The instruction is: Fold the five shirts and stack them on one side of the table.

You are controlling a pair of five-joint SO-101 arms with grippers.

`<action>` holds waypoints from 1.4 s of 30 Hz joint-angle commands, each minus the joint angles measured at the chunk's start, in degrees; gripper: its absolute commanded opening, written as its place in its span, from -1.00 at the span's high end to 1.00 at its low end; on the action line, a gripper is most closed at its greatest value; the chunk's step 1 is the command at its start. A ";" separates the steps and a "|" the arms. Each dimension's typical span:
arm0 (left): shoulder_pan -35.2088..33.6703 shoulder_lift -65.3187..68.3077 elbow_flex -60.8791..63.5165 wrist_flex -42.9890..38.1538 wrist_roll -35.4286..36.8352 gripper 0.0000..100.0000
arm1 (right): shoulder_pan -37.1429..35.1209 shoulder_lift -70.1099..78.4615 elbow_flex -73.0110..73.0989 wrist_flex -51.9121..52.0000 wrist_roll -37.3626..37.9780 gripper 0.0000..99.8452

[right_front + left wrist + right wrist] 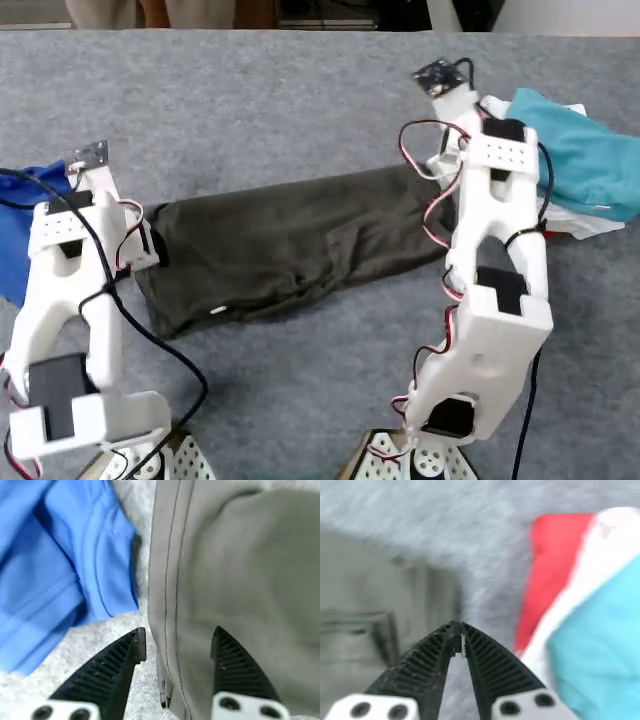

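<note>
Left gripper (178, 631) agape astride grey shirt (240, 580) hem; blue shirt (55, 565) beside.

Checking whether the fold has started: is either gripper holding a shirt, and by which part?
Left gripper is open, straddling the dark shirt at its stitched edge, not clamped. Right gripper is shut at that shirt's other end; it pinches no cloth.

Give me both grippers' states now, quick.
Left gripper: open, jaws astride the olive shirt edge.
Right gripper: shut, holding nothing visible.
</note>
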 commanded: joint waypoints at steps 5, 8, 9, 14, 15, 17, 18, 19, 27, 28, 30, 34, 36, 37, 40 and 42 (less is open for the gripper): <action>-0.09 6.99 -4.92 -0.79 2.29 0.57 | 2.77 -1.36 0.31 -4.57 -3.08 0.99; -0.09 9.36 -5.63 -0.88 4.75 0.57 | 2.59 -1.27 0.31 -4.57 -3.08 0.99; 0.09 10.07 -5.80 -0.88 5.45 0.57 | 2.59 -1.27 0.31 -4.57 -3.16 0.99; 1.93 12.88 -5.54 -1.76 8.00 0.68 | 2.95 -1.36 0.31 -4.66 -3.25 0.99; 2.99 13.41 -5.45 -1.93 7.91 0.73 | 2.95 -1.45 0.31 -4.66 -3.43 0.99; 4.57 14.29 -5.80 -2.11 8.09 0.82 | 3.74 -1.71 0.31 -4.66 -5.27 0.99; 5.19 14.46 -5.89 -2.11 8.09 0.87 | 4.44 -1.80 -0.04 -4.66 -6.59 0.99; 5.98 14.46 -5.98 -2.11 8.09 0.92 | 5.49 -1.98 -0.31 -4.66 -7.74 0.99; 7.47 14.46 -18.55 7.38 8.18 0.96 | 22.55 -4.79 0.04 -17.05 -16.97 0.98; 7.74 14.46 -21.19 9.49 8.18 0.96 | 24.31 -4.44 0.22 -18.99 -18.37 0.98; 8.44 14.46 -26.37 13.63 8.18 0.96 | 27.12 -3.74 0.48 -22.51 -21.45 0.98; 13.63 14.99 -35.78 21.45 8.18 0.96 | 30.73 0.31 0.13 -28.92 -24.18 0.99; 17.58 14.99 -39.38 23.91 8.18 0.96 | 31.69 2.24 0.13 -31.12 -24.18 0.99; 19.78 14.99 -41.14 24.88 8.18 0.96 | 32.04 2.59 0.13 -31.47 -24.18 0.99; 26.11 14.99 -46.42 27.25 8.44 0.96 | 31.96 2.24 0.04 -31.38 -24.26 0.99; 29.98 14.99 -49.32 27.69 10.29 0.96 | 31.78 0.40 0.57 -30.86 -24.35 0.99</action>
